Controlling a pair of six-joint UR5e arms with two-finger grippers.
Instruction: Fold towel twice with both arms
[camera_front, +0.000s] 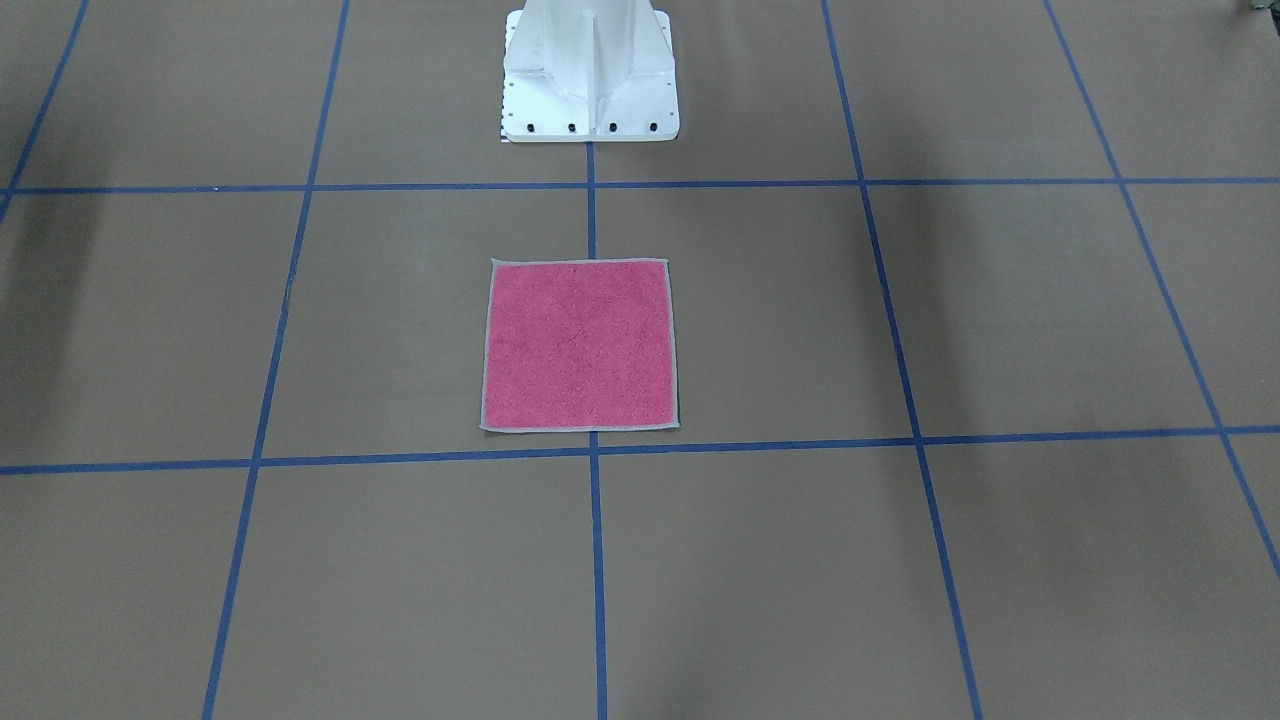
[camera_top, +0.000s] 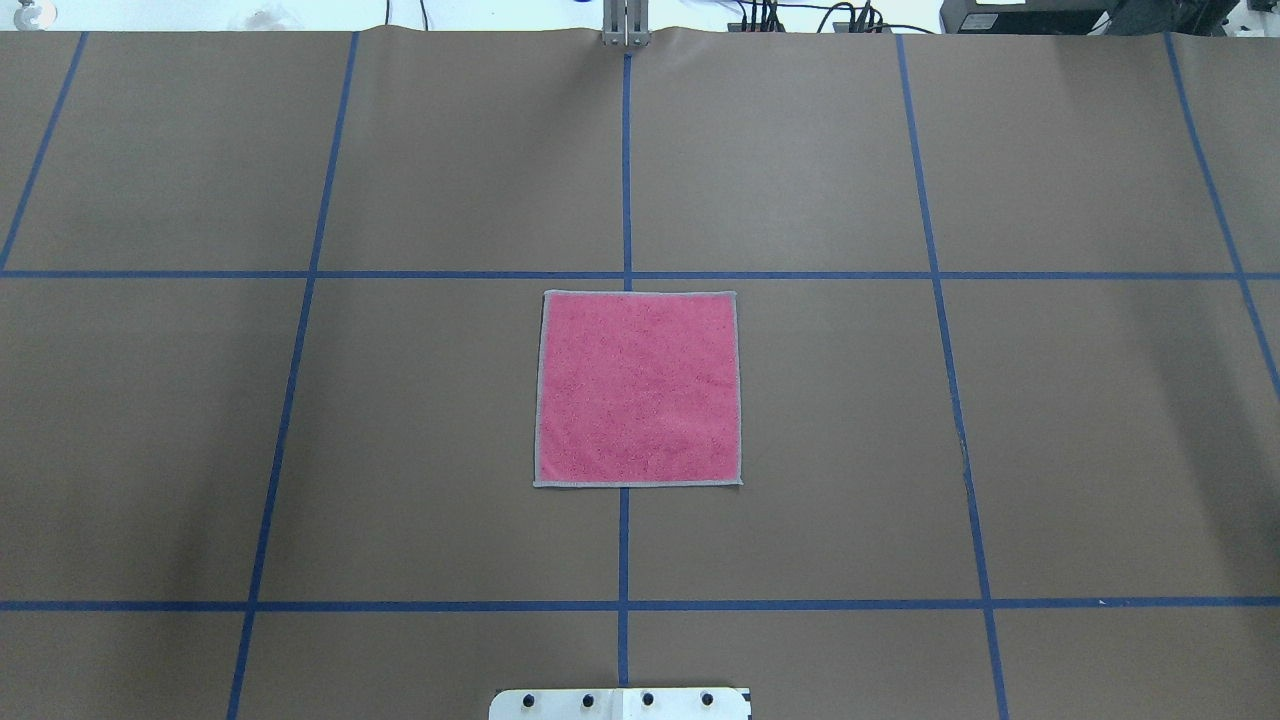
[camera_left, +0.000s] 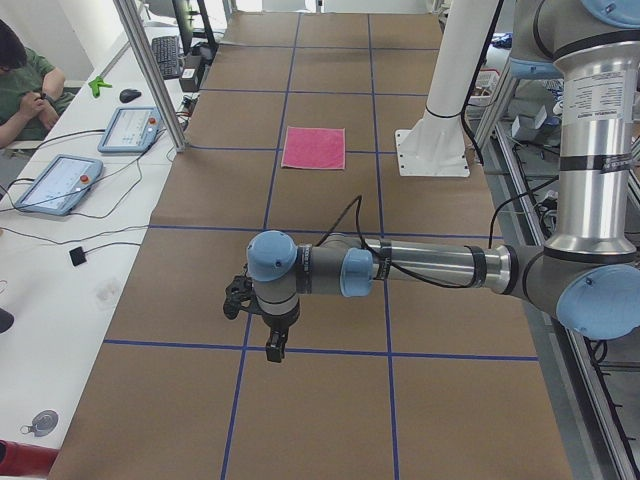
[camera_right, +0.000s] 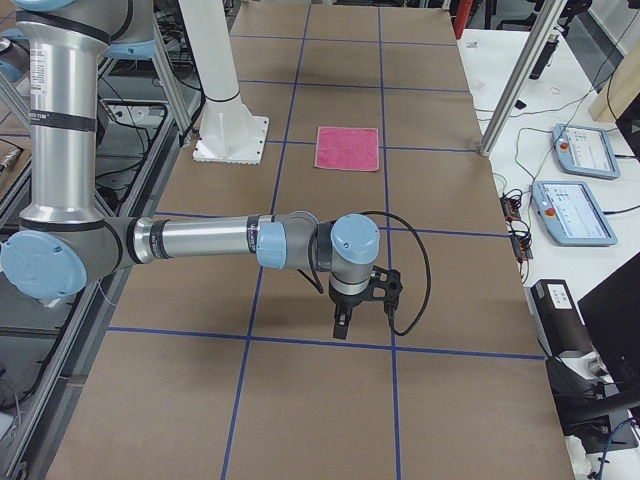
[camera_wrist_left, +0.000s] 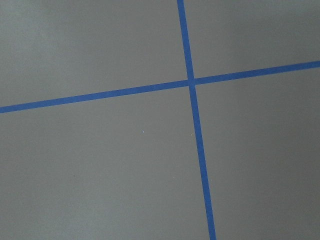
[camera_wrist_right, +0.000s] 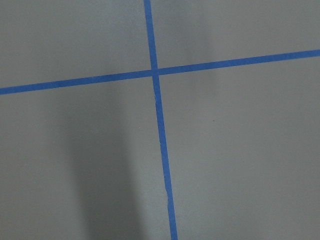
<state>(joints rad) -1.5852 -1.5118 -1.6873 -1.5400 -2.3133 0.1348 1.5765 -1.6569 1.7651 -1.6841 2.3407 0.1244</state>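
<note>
Brown table (camera_top: 200, 400), gridded with blue tape (camera_top: 624, 150). Towel (camera_top: 638, 388) lies flat and unfolded, pink face up, astride the centre line, near the pedestal (camera_front: 590, 70). Left gripper (camera_left: 274, 346) and right gripper (camera_right: 341, 327) hang above the table, well apart from the towel. How far either is open cannot be told.

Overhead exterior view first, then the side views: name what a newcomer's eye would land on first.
The bright pink towel lies flat and unfolded at the middle of the table, across a blue tape line, before the white pedestal base. In the side views the left arm and the right arm each reach out low over brown table, well away from the towel.
</note>
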